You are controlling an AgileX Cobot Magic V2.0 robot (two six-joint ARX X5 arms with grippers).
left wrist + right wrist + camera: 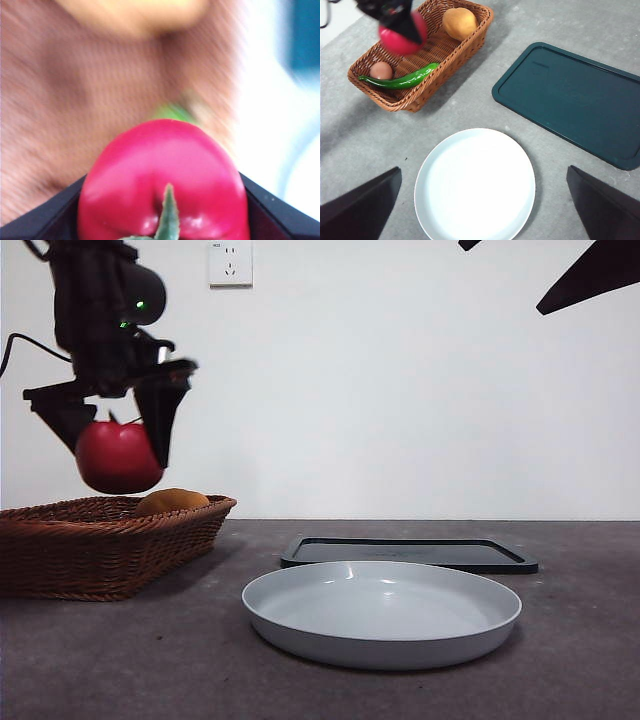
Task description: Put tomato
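Observation:
My left gripper (118,445) is shut on the glossy red tomato (118,457) and holds it in the air above the wicker basket (95,540) at the left. In the left wrist view the tomato (162,180) fills the space between the jaws, its green stem toward the camera. The right wrist view shows the tomato (400,37) and the left gripper (395,22) over the basket (455,50). My right gripper (482,200) is open and empty, high above the white plate (475,185). The plate (380,612) lies at the front centre.
The basket holds an orange rounded fruit (459,22), a green chili pepper (402,79) and a brown egg (381,70). A dark green tray (570,100) lies flat behind the plate to the right. A wall socket (230,262) is on the back wall.

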